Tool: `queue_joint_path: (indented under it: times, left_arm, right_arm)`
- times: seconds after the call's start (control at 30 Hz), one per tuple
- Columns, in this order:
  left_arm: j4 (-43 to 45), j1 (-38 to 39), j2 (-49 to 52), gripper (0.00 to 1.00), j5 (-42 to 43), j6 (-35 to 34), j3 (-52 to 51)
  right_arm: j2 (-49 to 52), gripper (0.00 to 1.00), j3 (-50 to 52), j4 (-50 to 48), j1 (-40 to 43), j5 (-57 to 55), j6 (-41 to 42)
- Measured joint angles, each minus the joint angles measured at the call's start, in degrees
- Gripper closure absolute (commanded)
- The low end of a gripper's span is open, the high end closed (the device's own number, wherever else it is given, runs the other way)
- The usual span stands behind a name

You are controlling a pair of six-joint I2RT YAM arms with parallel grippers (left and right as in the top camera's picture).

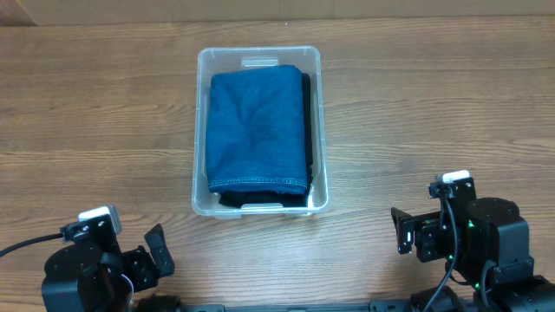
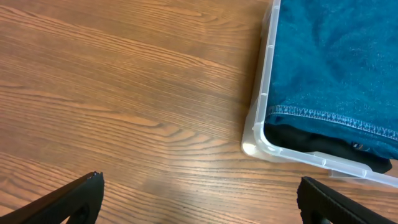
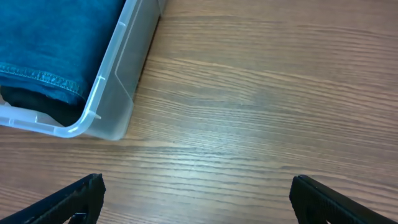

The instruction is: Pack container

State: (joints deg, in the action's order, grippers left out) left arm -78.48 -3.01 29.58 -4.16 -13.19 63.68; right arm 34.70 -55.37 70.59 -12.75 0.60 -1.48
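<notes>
container (image 1: pixel 258 54) sits mid-table (image 1: pixel 104 104), a folded blue cloth (image 1: pixel 258 130) lying over a black cloth (image 1: pixel 260 200) whose edge shows at the near wall. my left gripper (image 2: pixel 199 186) and right gripper (image 3: pixel 197 183) hang near the table's front edge, jaws spread wide, holding nothing, well apart from the container. packing looks all but done, i judge. doing it well means checking both cloths lie below the rim and, if tucking the black edge, descending straight inside the walls without nudging the container.
</notes>
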Motion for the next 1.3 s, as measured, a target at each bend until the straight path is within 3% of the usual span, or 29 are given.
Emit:
queue_joint_path:
  times: [0.3,0.47,0.67,0.97,1.1,1.3]
  left_arm:
    - [0.0,0.0,-0.02,0.0,0.0,0.0,0.0]
    - [0.0,0.0,-0.02,0.0,0.0,0.0,0.0]
    - [-0.04,0.0,-0.02,0.0,0.0,0.0,-0.13]
    - [0.0,0.0,-0.02,0.0,-0.02,0.0,-0.28]
    - [0.02,0.0,-0.02,0.0,-0.02,0.0,-0.28]
    - [-0.02,0.0,-0.02,0.0,0.0,0.0,-0.28]
  right_arm:
    - [-1.09,0.0,0.02,-0.02,1.05,0.02,-0.09]
    - [-10.82,0.0,3.21,-7.1,4.9,0.04,-0.07]
    - [-32.09,0.0,21.05,-26.18,5.97,0.26,-1.07]
    - [-33.29,0.0,49.37,-69.0,5.99,0.0,-1.75]
    - [-32.68,0.0,54.34,-64.11,5.99,-0.02,-1.75]
    - [-32.35,0.0,54.34,-65.37,5.99,0.0,-1.73]
